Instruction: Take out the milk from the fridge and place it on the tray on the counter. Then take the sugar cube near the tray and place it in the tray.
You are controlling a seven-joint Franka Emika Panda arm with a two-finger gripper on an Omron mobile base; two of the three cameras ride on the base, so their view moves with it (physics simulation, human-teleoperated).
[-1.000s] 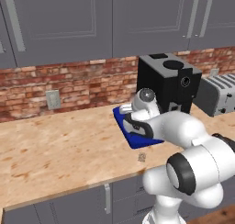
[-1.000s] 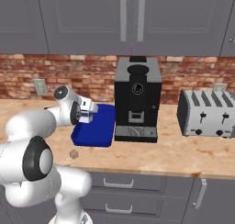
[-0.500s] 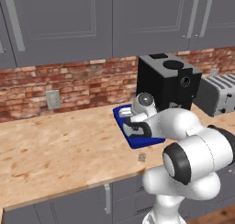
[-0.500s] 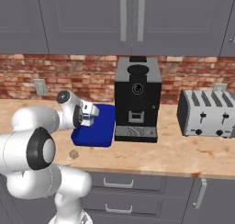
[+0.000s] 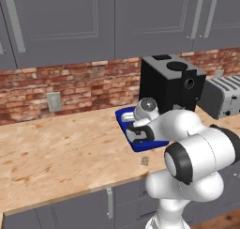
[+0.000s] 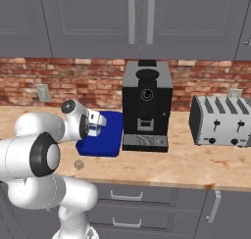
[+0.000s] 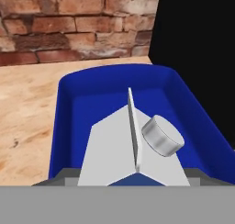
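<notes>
The jaws are clamped on the milk (image 7: 133, 149): in the hand view the carton's gabled top and grey cap sit right between the gripper (image 7: 133, 182) tips, with the dark fingers just showing at either side of its base.

Taking the tray (image 5: 123, 116) as the landmark and going left to right: left of the tray lies bare counter (image 5: 61, 148), with a wall outlet (image 5: 54, 102) on the brick behind it. Just in front of the tray's near edge, apart from it on the wood, sits the sugar cube (image 5: 145, 161). Over the tray hangs the held carton. Just beside the tray on its right stands the black coffee machine (image 6: 146, 106), and further right the toaster (image 6: 221, 121).

Over the last second the arm has swung in closer above the tray, its elbow folding nearer the base, while the grip has not altered. That suggests the carrying is nearly over and the release into the tray comes next; whether the carton already rests on the tray floor cannot be told.

The carton looks white and upright, its ridge pointing away, with a blue edge at the bottom.
</notes>
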